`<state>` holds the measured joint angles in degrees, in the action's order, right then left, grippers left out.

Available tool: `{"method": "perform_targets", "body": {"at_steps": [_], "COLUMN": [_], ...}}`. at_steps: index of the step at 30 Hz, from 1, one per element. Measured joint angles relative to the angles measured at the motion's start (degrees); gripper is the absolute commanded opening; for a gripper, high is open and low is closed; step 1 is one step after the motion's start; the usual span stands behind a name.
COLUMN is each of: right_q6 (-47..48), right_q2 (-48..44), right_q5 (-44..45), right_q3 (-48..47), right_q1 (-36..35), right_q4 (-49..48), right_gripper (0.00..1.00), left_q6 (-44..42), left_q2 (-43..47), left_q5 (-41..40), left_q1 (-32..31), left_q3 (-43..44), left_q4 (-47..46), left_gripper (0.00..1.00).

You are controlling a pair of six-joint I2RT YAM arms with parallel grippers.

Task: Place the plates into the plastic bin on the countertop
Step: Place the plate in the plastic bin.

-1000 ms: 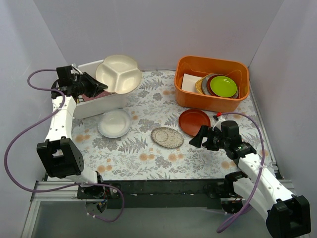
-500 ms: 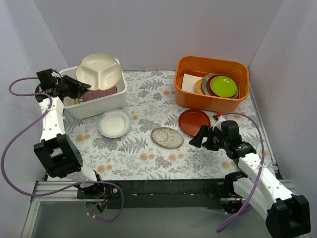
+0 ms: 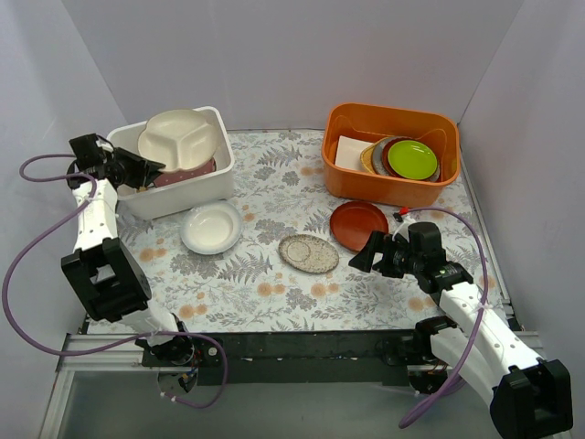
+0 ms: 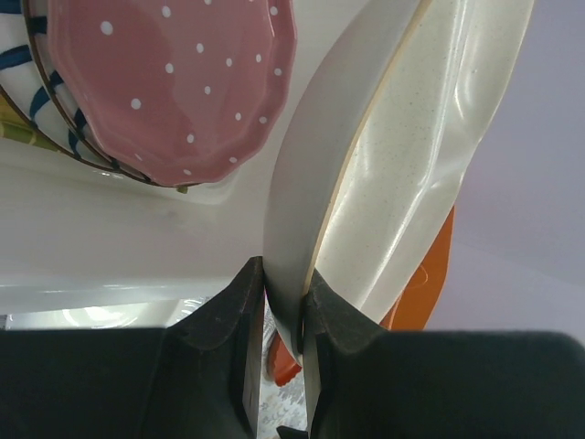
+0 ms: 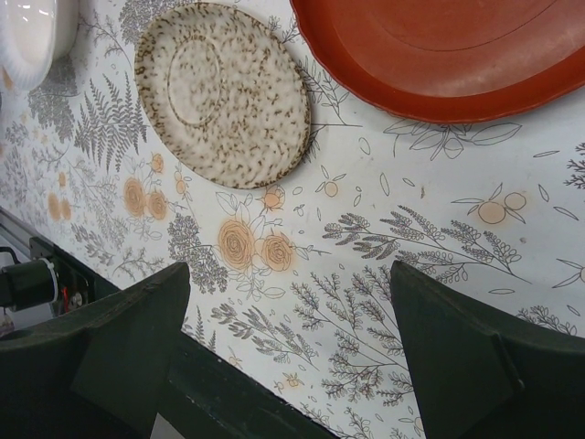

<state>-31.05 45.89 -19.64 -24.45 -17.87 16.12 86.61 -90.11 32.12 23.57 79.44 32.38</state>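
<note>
My left gripper (image 3: 146, 168) is shut on the rim of the cream divided plate (image 3: 180, 139), held tilted over the white plastic bin (image 3: 222, 176). In the left wrist view the plate's edge (image 4: 366, 183) sits pinched between my fingers, above the pink dotted plate (image 4: 174, 82) and a striped plate (image 4: 18, 82) lying in the bin. On the countertop (image 3: 265, 293) lie the small white plate (image 3: 211, 228), the speckled beige plate (image 3: 308, 253) and the red-brown plate (image 3: 358, 225). My right gripper (image 3: 366, 254) is open and empty above the countertop, just near of the red-brown plate (image 5: 439, 55) and the speckled plate (image 5: 222, 91).
The orange tub (image 3: 391, 154) at the back right holds the stacked green and dark-red plates (image 3: 411, 159) and a pale square mat. Purple-grey walls close in the back and both sides. The table's dark front edge (image 5: 219, 402) shows under my right gripper.
My left arm has swung the divided plate left from the bin's right end to over the bin and lowered it. The right arm has not moved.
</note>
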Motion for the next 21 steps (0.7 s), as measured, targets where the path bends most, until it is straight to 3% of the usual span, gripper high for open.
{"method": "perform_targets", "body": {"at_steps": [21], "right_q6": [0.9], "right_q2": [0.11], "right_q5": [-0.28], "right_q3": [0.81], "right_q1": [0.55], "right_q4": [-0.79], "right_gripper": [0.97], "left_q6": [-0.33], "left_q2": [-5.7], "left_q5": [-8.41], "left_q1": [0.5], "left_q3": [-0.87], "left_q4": [0.2], "left_gripper": [0.0]}}
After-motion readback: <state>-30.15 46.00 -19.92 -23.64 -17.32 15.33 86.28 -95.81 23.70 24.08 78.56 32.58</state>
